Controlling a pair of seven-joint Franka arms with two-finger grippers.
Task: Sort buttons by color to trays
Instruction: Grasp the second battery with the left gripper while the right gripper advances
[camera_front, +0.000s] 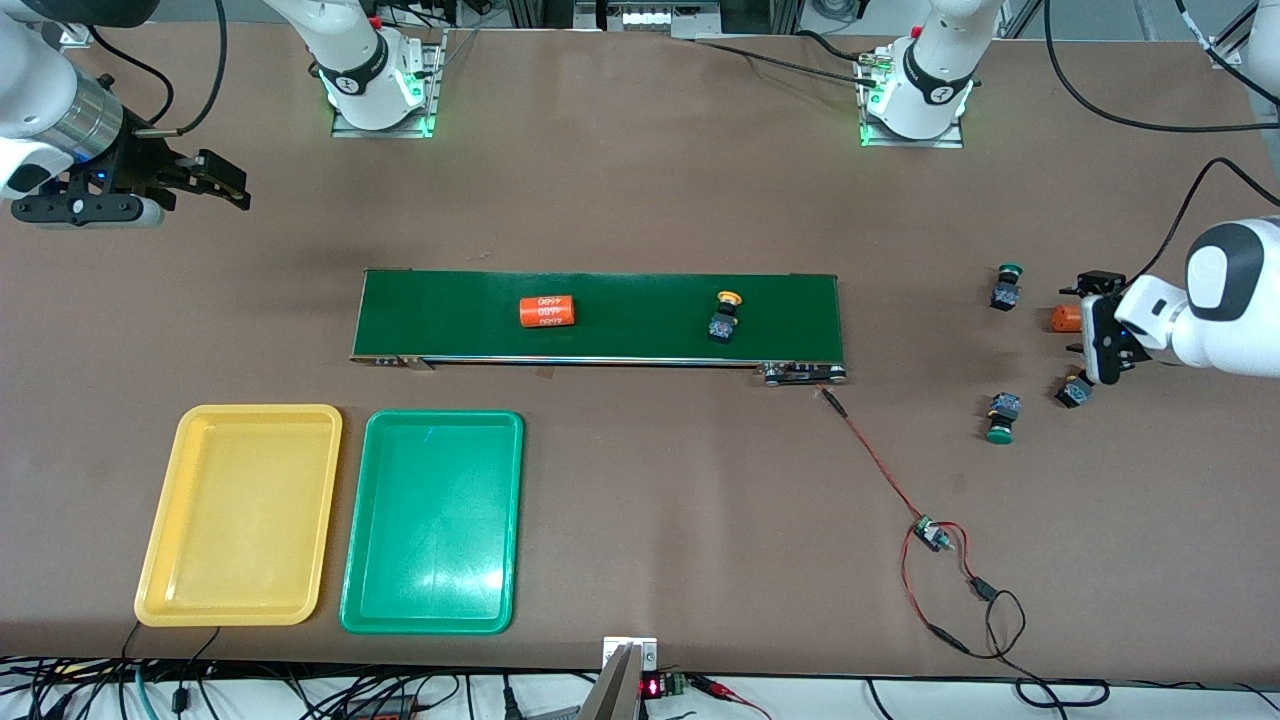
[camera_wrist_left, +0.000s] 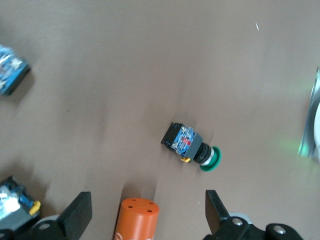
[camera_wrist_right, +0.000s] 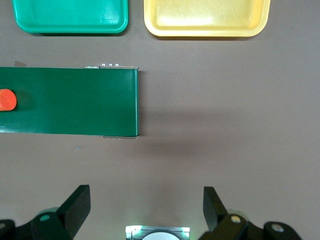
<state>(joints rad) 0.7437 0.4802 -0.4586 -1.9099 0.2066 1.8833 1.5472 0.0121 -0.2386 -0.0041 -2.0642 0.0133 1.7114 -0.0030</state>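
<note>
- The left gripper (camera_wrist_left: 147, 212) is hovering with fingers (camera_wrist_left: 77, 212) apart above a plain orange plastic cylinder (camera_wrist_left: 136, 218), not a button
- A green-capped black-and-blue push-button switch (camera_wrist_left: 191, 146) is lying on the brown bench (camera_front: 640, 200) just past the fingertips
- Risk: closing now would be grabbing air
- The right gripper (camera_wrist_right: 145, 212) is waiting, fingers spread, empty; the yellow plastic tray (camera_front: 240, 515) and green plastic tray (camera_front: 432, 522) are lying empty

Even, bright overhead light; soft shadows on the brown matte table (camera_front: 640, 200). White glare spot on the glossy green plastic tray (camera_front: 433, 520). Left wrist view reasonably sharp; the blue-bodied green-capped button (camera_wrist_left: 192, 147) looks clear. Right wrist view sharp.
</note>
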